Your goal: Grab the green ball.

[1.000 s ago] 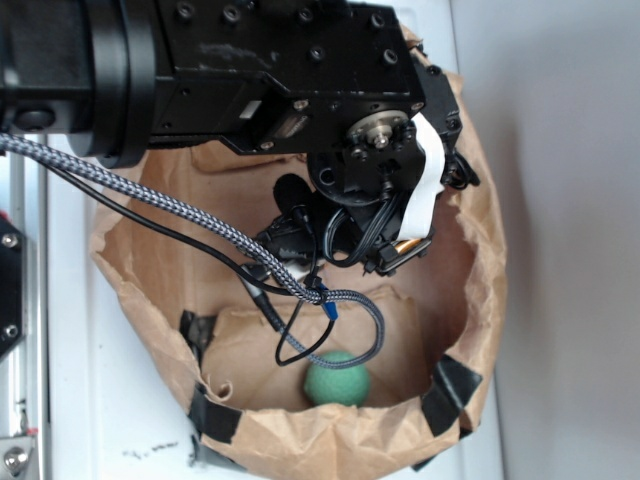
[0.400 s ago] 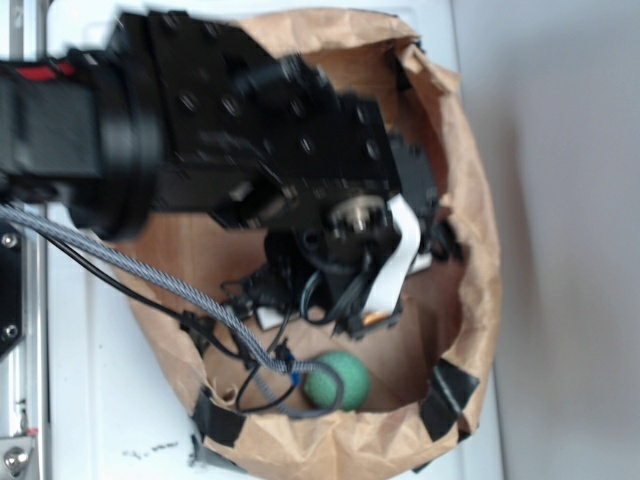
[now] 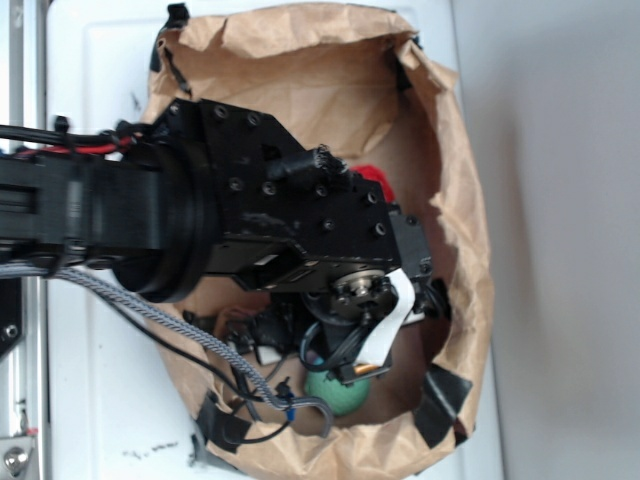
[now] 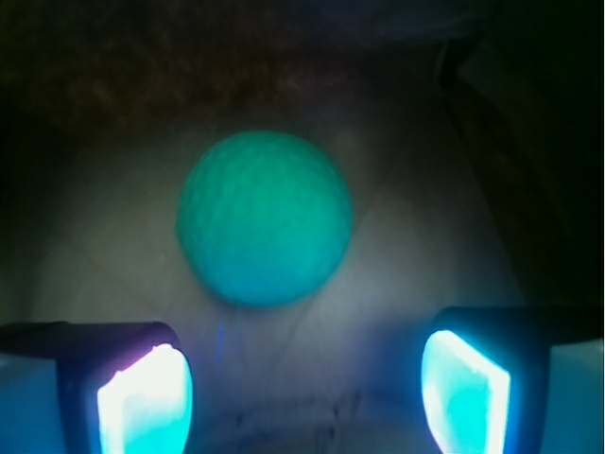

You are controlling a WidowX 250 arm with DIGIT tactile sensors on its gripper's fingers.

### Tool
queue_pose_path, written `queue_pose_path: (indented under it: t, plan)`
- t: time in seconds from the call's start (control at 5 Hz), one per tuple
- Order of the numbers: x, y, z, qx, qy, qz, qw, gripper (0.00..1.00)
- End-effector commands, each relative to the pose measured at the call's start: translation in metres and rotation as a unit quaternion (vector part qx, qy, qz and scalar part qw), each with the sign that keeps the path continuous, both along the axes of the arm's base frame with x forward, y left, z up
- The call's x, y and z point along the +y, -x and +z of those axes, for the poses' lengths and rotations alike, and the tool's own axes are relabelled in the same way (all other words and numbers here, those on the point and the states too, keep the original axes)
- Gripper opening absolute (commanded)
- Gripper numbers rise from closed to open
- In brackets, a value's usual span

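Exterior view: the black arm [image 3: 200,235] reaches from the left into a brown paper bag [image 3: 470,250] lying on a white surface [image 3: 100,60]. The claw end is hidden under the wrist housing, so its state cannot be read here. The green ball [image 3: 338,393] lies on the bag floor directly below the wrist, partly covered by it and by a braided cable [image 3: 175,325]. A red wad [image 3: 375,178] shows just above the housing.

Wrist view: the claw [image 4: 302,392] is open, its two fingers [image 4: 142,402] spread wide at the bottom corners. The green ball [image 4: 265,218] sits ahead of the claw, slightly left of centre, clear of both fingers.
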State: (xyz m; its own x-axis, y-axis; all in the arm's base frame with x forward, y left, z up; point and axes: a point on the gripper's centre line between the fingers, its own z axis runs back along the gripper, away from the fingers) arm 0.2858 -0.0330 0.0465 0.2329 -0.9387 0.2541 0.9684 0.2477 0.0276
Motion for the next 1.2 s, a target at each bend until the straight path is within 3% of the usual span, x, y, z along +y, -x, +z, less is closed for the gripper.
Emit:
queue_pose_path:
  t: [0.0,0.2,0.4,0.6,0.8,1.0]
  plan:
    - [-0.023,-0.01,0.001,0.008,0.085,-0.068,0.994,1.0]
    - [-0.03,-0.014,-0.007,-0.008,0.116,-0.074,0.99,0.26]
    - [-0.035,-0.012,-0.008,-0.017,0.11,-0.074,0.991,0.0]
    - [-0.022,-0.013,0.011,-0.059,0.071,-0.046,0.995,0.0]
    - [0.009,-0.008,0.059,-0.104,0.063,-0.012,0.993,0.0]
    - [0.014,0.018,0.102,-0.128,0.021,0.023,0.991,0.0]
